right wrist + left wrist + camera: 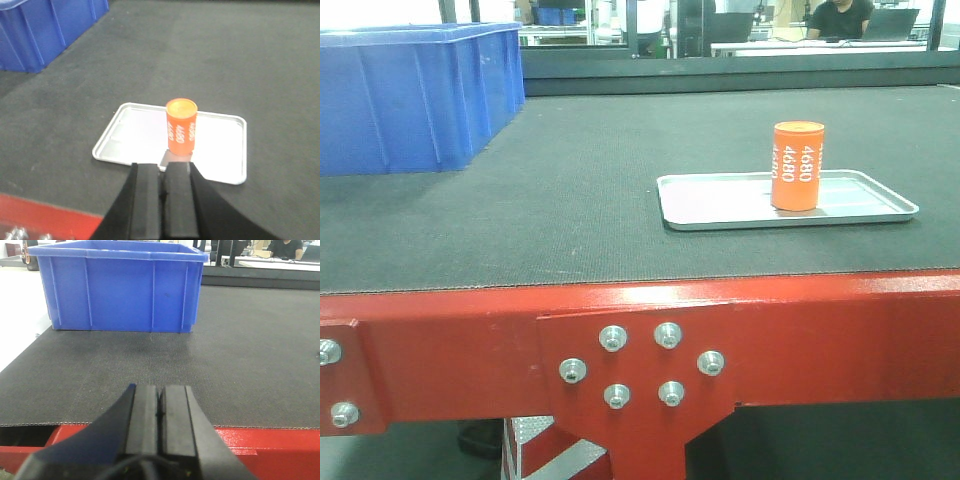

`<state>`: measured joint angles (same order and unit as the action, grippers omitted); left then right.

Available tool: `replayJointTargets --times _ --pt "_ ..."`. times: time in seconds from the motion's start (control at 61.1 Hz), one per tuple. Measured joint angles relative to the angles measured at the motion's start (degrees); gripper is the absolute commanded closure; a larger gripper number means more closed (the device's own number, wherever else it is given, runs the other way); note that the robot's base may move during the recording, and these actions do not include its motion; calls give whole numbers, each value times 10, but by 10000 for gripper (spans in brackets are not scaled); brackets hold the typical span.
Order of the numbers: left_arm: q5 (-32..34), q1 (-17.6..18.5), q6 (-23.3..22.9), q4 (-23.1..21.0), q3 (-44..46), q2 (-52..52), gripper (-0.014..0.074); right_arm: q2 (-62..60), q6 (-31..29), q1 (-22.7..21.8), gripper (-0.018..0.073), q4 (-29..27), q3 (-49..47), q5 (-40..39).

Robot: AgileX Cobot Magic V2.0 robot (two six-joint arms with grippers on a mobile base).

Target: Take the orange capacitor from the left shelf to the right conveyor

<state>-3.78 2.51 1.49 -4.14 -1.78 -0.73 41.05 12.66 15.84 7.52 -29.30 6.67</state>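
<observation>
On the bench [520,200], left, sits the bin [410,95]; the left tool [160,412] is pressed closed, empty; the capacitor [797,166] stands upright on the tray [720,205]; the right tool [162,187] is closed, empty, well back from it; seemingly placed already, so retreat looks next.

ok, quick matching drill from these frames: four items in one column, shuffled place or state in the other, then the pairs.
Items:
1. orange capacitor
2. metal tray
3. blue bin
4. left gripper

Descriptions:
A. shut, holding nothing
B. far left of the belt
C. upright on the tray
D. flat on the belt, carrying one part

Pairs: 1-C, 2-D, 3-B, 4-A
</observation>
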Motion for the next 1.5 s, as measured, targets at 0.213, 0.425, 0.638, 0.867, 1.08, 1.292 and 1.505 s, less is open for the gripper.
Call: replayJointTargets --times 0.213,0.425,0.638,0.867,1.08,1.292,1.505 --pt "0 0 0 0 0 0 723 -206 -42 -88 503 -51 144 14" --pt "0 0 0 0 0 0 723 -383 -48 -185 503 -60 252 18" --pt "0 0 0 0 0 0 723 -416 -51 -197 503 -62 305 16" --pt "0 0 0 0 0 0 723 -416 -51 -197 503 -64 309 7" --pt "0 0 0 0 0 0 723 -416 -52 -197 503 -64 309 7" --pt "0 0 0 0 0 0 723 -416 -52 -197 503 -64 309 7" --pt "0 0 0 0 0 0 723 -416 -52 -197 503 -64 309 7"
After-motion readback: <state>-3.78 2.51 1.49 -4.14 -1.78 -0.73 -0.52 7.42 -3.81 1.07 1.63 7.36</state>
